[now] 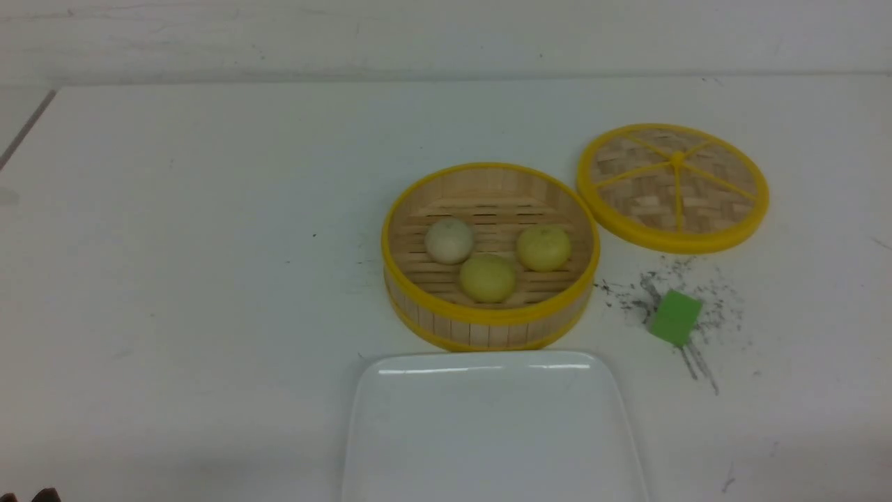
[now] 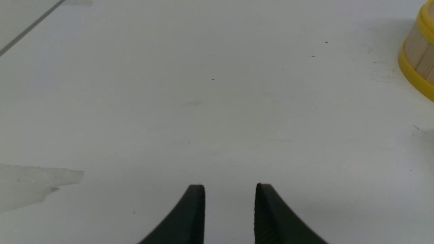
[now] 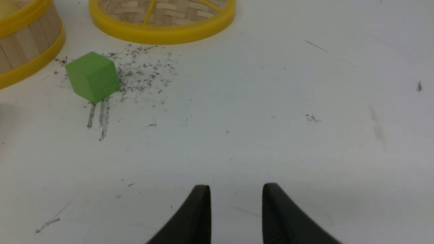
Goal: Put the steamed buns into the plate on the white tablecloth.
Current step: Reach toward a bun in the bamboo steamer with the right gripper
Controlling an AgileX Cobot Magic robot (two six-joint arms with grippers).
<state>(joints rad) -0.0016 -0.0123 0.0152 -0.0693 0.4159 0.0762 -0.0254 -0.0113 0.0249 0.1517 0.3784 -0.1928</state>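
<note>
**Buns untouched in the steamer; both jaws open and empty**

Three buns are seen in the open steamer (image 1: 488, 324). A white bun (image 1: 449, 240) is placed at the left and a yellow bun (image 1: 543, 247) at the right. A second yellow bun (image 1: 488, 277) is set nearest the plate (image 1: 491, 425), close to the other two and perhaps touching them, though this is left unsettled by the blur. The plate is laid on the surface (image 1: 174, 293) just in front of the steamer, with nothing on it. The lid (image 1: 672, 187) is set aside to the right, with a green cube (image 1: 674, 317) near it.

The left jaws are held apart with nothing between them, over the surface well left of the steamer. The right jaws are likewise parted and empty, well in front and to the right of the green cube. No bun is moved yet.

The buns are judged light, soft and easily dented. Each is best taken from above, low across its widest part, with only gentle closure. The second yellow bun is best taken first, since the steamer wall is most readily cleared there.
</note>
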